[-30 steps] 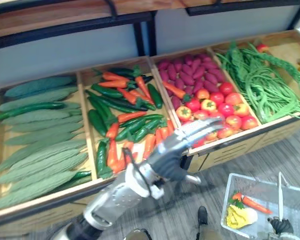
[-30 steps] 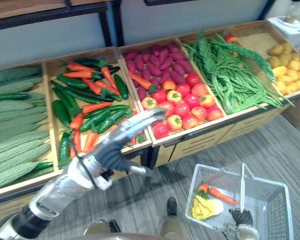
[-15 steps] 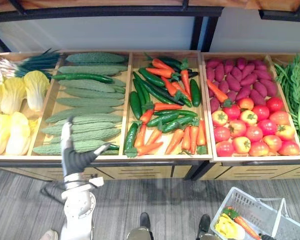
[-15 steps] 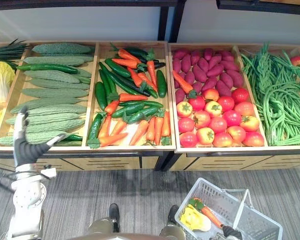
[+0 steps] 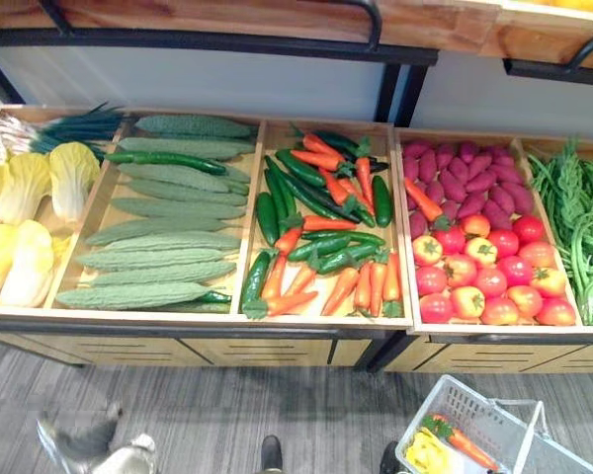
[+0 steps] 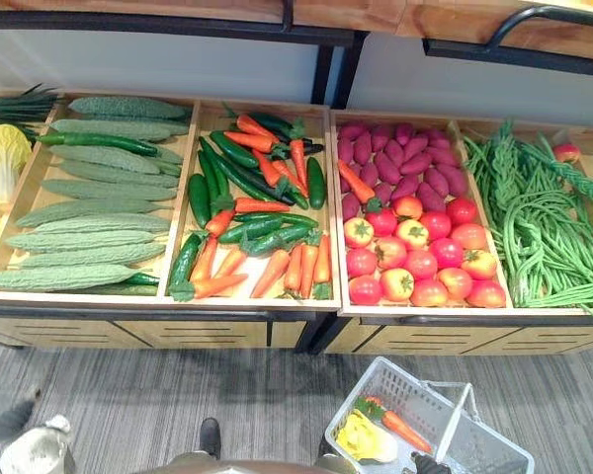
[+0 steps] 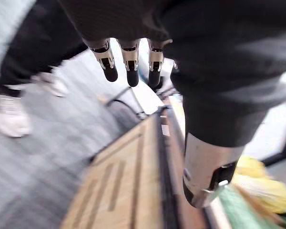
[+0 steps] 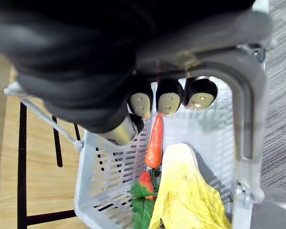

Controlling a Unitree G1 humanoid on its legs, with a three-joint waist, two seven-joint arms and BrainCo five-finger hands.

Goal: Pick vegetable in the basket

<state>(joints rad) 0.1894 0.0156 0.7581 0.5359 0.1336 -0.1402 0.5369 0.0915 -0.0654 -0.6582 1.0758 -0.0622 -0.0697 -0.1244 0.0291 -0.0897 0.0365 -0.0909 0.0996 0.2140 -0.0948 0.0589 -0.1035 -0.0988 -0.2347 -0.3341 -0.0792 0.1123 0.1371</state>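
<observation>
Carrot (image 8: 155, 140) in basket (image 8: 105, 177), apparently below right hand (image 8: 169, 101)

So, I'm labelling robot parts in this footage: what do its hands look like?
Both hands carry a dark ribbed cover. The left hand has silver fingers with dark tips and a thick silver thumb; the right hand shows rounded dark fingertips.

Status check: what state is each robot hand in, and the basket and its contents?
Left robot hand: open, holding nothing.
Right robot hand: shut on the basket handle.
Basket: hanging from its handle, partly filled.
Carrot: lying in the basket.
Yellow cabbage: lying in the basket beside the carrot.
</observation>
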